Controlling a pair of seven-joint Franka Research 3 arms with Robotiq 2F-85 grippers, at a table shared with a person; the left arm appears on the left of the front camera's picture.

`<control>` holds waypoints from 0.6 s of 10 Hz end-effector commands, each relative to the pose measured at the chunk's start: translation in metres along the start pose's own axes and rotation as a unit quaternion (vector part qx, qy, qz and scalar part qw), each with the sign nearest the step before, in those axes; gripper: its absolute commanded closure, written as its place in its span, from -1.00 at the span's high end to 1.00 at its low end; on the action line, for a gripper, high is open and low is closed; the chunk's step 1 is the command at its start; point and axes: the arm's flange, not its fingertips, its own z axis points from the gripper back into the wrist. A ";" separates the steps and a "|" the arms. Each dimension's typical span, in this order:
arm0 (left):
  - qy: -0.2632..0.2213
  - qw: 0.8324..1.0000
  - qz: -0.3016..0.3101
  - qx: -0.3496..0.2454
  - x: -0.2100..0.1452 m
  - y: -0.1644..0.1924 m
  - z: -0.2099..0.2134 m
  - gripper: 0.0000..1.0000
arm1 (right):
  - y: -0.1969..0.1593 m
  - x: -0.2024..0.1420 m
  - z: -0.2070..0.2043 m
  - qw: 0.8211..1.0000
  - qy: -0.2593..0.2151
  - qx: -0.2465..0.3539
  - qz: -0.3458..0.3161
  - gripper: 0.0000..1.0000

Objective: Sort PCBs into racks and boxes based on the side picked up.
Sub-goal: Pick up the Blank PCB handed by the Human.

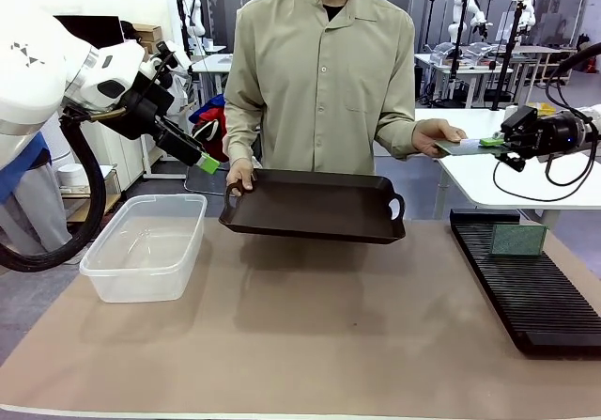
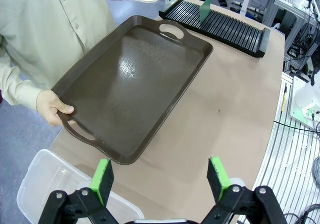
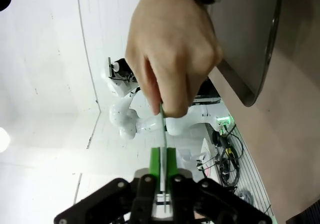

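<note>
A person's hand [image 1: 434, 136] holds out a thin green PCB [image 1: 462, 146] at the right, above the table's edge. My right gripper [image 1: 493, 141] is shut on the board's other end. In the right wrist view its green pads [image 3: 156, 165] pinch the edge-on PCB [image 3: 162, 126] while the hand [image 3: 170, 53] still grips it. Another PCB [image 1: 518, 240] stands upright in the black rack [image 1: 531, 293]; the PCB [image 2: 205, 9] and rack [image 2: 220, 26] also appear in the left wrist view. My left gripper [image 1: 208, 163] hangs open and empty above the clear box [image 1: 146, 246], with its pads [image 2: 102, 179] wide apart.
The person's other hand [image 1: 239, 174] holds a dark brown handled tray [image 1: 315, 209] tilted over the table's far middle. The tray [image 2: 135, 83] lies below my left gripper [image 2: 160, 179], with the box's [image 2: 40, 184] corner near it. The person stands close behind the table.
</note>
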 end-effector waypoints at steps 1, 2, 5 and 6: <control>0.002 1.000 -0.002 -0.002 -0.002 0.000 -0.001 1.00 | -0.001 0.005 0.001 1.000 0.010 0.016 0.019 -1.00; 0.002 1.000 -0.002 -0.002 -0.002 0.000 -0.001 1.00 | 0.000 0.005 0.002 1.000 0.014 0.019 0.018 -1.00; 0.002 1.000 -0.002 -0.002 -0.002 0.000 -0.001 1.00 | -0.001 0.002 0.001 0.999 0.025 0.025 0.025 -1.00; 0.002 1.000 -0.002 -0.002 -0.002 0.000 -0.001 1.00 | 0.000 0.002 0.002 0.999 0.022 0.023 0.027 -1.00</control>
